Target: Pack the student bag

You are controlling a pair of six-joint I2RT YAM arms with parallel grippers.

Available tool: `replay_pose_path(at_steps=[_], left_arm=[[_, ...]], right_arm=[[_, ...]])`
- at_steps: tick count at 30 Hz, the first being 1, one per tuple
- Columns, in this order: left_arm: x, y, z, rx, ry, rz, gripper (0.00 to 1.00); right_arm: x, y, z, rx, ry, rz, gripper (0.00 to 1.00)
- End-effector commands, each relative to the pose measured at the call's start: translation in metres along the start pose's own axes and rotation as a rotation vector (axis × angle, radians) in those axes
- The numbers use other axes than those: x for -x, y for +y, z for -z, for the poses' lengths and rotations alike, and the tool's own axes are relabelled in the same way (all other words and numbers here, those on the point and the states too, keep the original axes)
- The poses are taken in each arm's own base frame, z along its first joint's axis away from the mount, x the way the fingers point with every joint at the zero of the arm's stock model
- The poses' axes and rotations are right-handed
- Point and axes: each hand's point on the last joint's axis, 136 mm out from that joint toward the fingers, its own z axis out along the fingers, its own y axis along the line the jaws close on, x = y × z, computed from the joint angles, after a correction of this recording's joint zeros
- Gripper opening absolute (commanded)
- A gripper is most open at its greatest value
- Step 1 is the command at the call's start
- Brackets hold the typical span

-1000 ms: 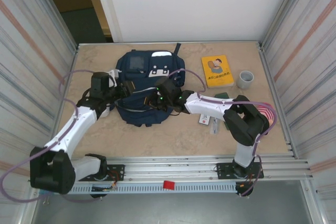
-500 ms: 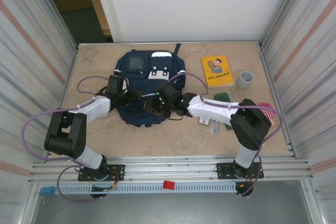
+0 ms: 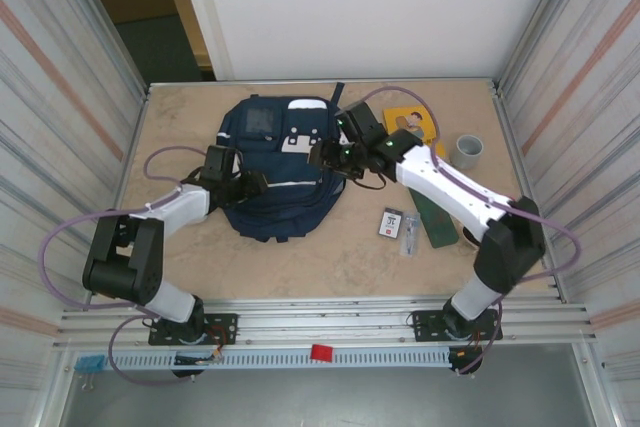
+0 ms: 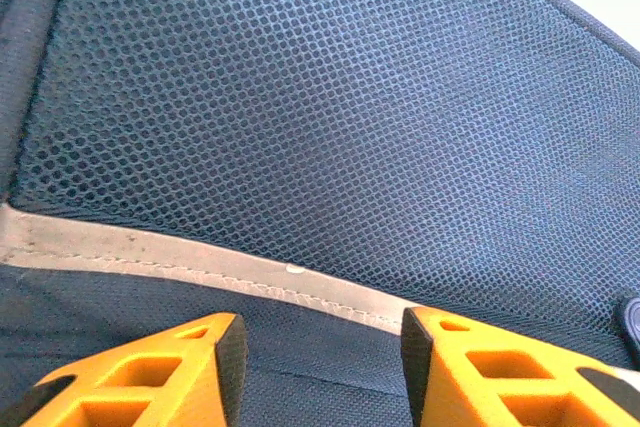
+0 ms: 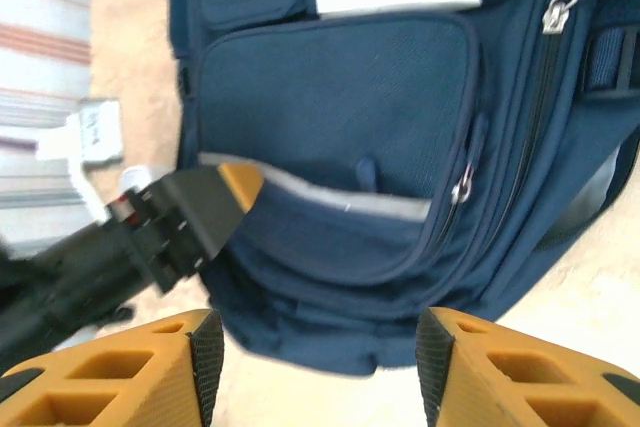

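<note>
The large navy fabric backpack (image 3: 280, 209) is lying just ahead of the spread, empty left gripper (image 4: 322, 332); the right gripper (image 5: 318, 332) is hovering above it, also spread.

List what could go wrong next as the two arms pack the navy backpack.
The left claw, jaws apart, sits close against the mesh side of the student bag; a finger may snag it.
The right claw hangs open and empty over the bag, whose pockets look zipped; items may have no way in.
The right arm passes near the grey cup and yellow book; a swing might knock them.
</note>
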Motion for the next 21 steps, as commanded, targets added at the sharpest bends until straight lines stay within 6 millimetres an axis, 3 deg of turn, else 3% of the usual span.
replay_pose_path(at_steps=[1, 6, 9, 12, 14, 17, 21], left_arm=[[-0.013, 0.022, 0.005, 0.083, 0.02, 0.021, 0.47], [-0.019, 0.028, 0.011, 0.103, 0.019, 0.018, 0.46], [-0.021, 0.032, 0.018, 0.115, 0.002, 0.023, 0.46], [-0.025, 0.033, 0.025, 0.117, -0.016, 0.027, 0.46], [-0.026, 0.029, 0.032, 0.114, -0.024, 0.014, 0.46], [-0.019, 0.009, 0.044, 0.077, -0.049, -0.048, 0.47], [0.002, -0.035, 0.068, 0.002, -0.107, -0.141, 0.48]], right_arm=[[-0.003, -0.027, -0.04, -0.09, 0.065, 0.07, 0.52], [-0.01, -0.037, -0.094, -0.083, 0.107, 0.062, 0.49], [-0.037, -0.04, -0.12, -0.086, 0.154, 0.065, 0.48], [-0.064, -0.043, -0.132, -0.088, 0.194, 0.057, 0.48], [-0.073, -0.043, -0.131, -0.094, 0.197, 0.064, 0.48], [-0.068, -0.037, -0.112, -0.088, 0.173, 0.072, 0.5], [-0.04, -0.028, -0.062, -0.072, 0.09, 0.091, 0.52]])
